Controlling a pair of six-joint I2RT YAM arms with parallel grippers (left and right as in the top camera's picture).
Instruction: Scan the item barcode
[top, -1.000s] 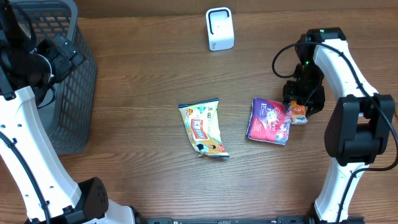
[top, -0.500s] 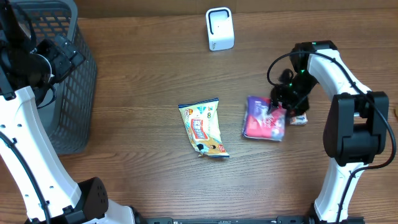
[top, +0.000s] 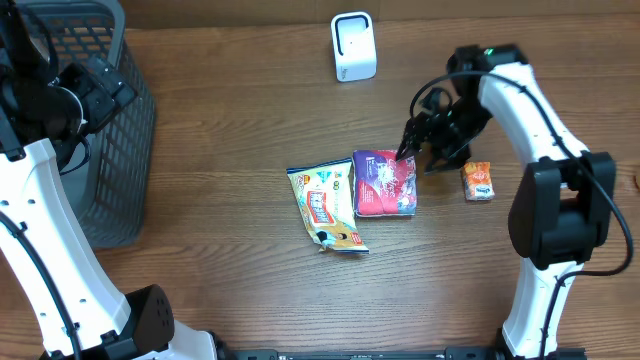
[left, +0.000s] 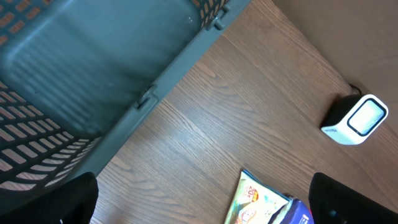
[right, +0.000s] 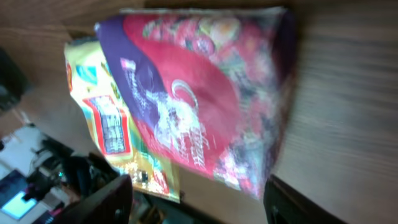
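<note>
The right jaws stand apart at the red packet (top: 384, 184), which lies against the yellow packet (top: 328, 205) mid-way across the table (top: 230, 110); the left jaws gape near the basket (top: 125, 180).

Purple pouch (right: 199, 106) print blurred, unreadable, right wrist view. Yellow packet (right: 102, 121) partly hidden behind it, apparently. Basket (top: 120, 150) cut by overhead's top edge.

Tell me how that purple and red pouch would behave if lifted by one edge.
Probably floppy: the glossy purple-and-red pouch looks puffy and crinkled, so it may sag. Likely light and slippery; pushed, it could shove the yellow snack packet beside it.
</note>
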